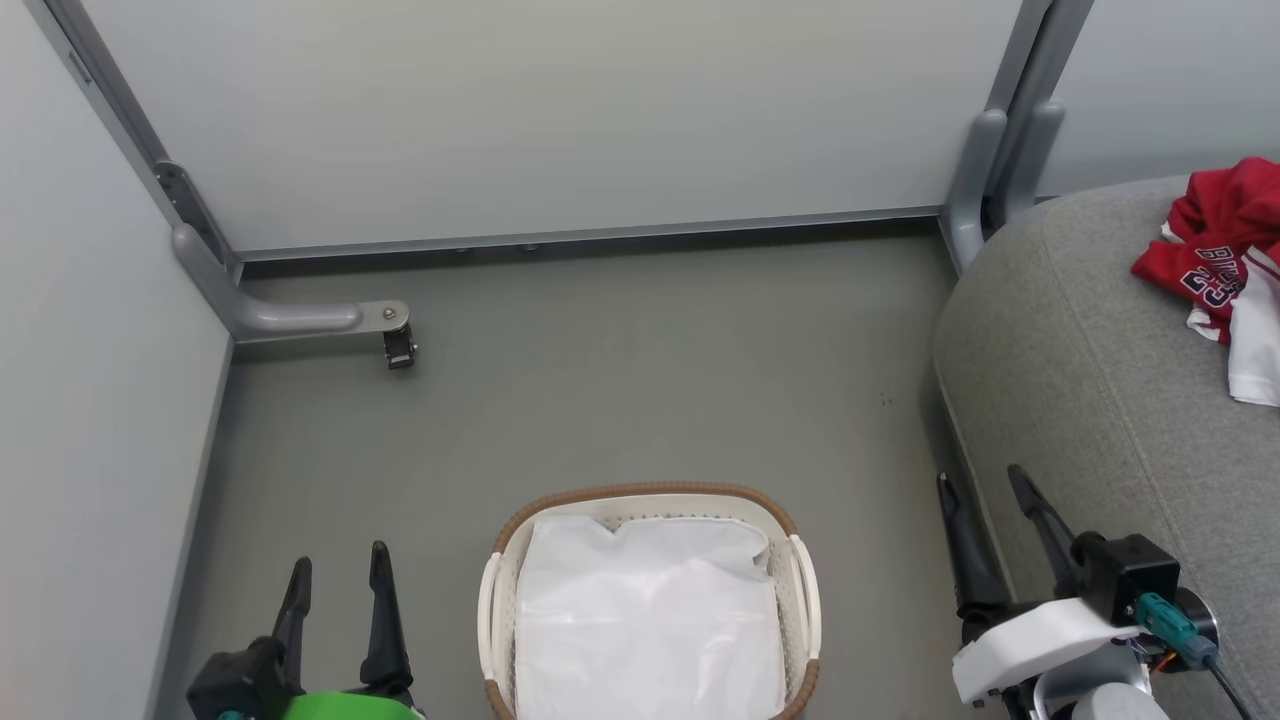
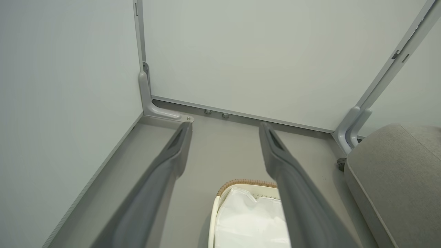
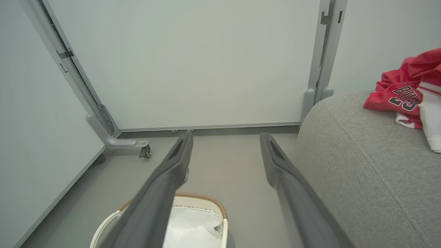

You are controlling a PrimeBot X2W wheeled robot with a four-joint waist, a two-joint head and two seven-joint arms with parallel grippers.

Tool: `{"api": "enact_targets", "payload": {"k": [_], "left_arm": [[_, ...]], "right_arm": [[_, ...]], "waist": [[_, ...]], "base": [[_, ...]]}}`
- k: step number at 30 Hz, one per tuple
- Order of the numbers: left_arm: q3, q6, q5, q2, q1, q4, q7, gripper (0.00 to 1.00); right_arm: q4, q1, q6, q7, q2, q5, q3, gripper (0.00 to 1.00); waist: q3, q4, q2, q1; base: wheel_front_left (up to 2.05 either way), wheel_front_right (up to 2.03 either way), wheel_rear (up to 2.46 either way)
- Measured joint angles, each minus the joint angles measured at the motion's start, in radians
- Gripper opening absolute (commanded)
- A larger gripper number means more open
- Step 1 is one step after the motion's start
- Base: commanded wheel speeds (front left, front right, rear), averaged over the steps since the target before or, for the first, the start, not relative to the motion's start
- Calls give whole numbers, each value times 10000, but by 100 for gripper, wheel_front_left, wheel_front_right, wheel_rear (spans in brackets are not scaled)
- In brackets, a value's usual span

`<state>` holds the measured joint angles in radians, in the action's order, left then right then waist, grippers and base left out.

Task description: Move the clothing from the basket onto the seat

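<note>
Head view. The clothing (image 1: 1215,250), a crumpled red heap with a white panel, lies on the seat (image 1: 1090,380) at the upper right of the frame and is cut by the right edge. The visible part of the heap runs from the upper part of the frame to just below its middle. In the right wrist view the jersey lettering (image 3: 404,96) faces up and slants downward to the right.

The basket (image 1: 640,492) stands on the floor (image 1: 620,380) at lower centre, its long axis running across the frame. A white sheet (image 1: 650,630) lies inside it.

The left gripper (image 1: 340,555) is at lower left and the right gripper (image 1: 979,473) at lower right beside the seat's edge. Both have their fingers spread apart, pointing up the frame, grasping nothing. Each is apart from the basket and well apart from the clothing.
</note>
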<state>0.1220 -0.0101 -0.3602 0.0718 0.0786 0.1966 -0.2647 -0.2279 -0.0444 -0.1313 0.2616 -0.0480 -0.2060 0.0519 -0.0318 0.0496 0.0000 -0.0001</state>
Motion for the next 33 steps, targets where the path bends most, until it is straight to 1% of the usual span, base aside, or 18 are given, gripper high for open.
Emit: {"api": "enact_targets", "payload": {"k": [5, 18, 33], "left_arm": [[-107, 92, 67, -128, 143, -8, 0, 100], [-128, 232, 199, -197, 175, 98, 0, 100], [-155, 265, 278, -213, 174, 203, 0, 100]], "right_arm": [[42, 174, 0, 0, -4, -46, -44, 100], [-113, 268, 0, 0, -4, -138, 125, 100], [-209, 268, 0, 0, -4, -221, 194, 100]], "waist": [[123, -45, 0, 0], [286, -101, 0, 0], [332, -61, 0, 0]], "base": [[0, 0, 0], [0, 0, 0], [0, 0, 0]]}}
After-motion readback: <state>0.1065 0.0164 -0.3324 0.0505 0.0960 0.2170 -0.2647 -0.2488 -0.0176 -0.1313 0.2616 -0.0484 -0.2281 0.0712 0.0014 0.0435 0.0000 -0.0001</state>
